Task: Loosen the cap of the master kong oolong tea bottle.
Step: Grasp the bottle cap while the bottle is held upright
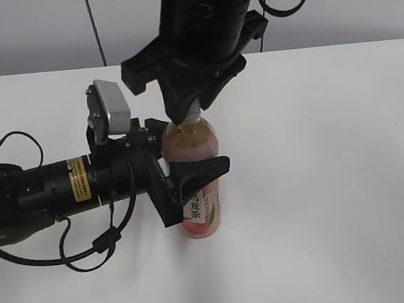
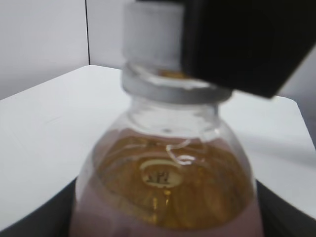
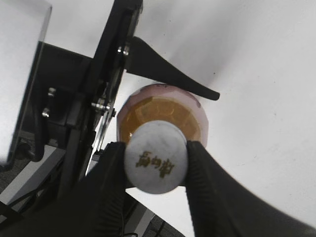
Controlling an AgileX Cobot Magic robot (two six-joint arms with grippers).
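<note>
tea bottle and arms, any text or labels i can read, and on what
"乌龙茶", black characters on the white strip of the tea bottle label, partly hidden by the left gripper.
Dark logo characters on the white cap, right wrist view: too stylised to read.
Embossed mark on the bottle shoulder, left wrist view: blurred.
Yellow sticker on the left arm: too small.

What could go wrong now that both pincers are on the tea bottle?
1. The right pincer meets the cap only at two sides, so it could slip on turning.
2. The left pincer holds the bottle round its body; if that hold gives, the bottle may spin with the cap.
3. Squeezing the soft body could push tea out once the cap loosens.
</note>
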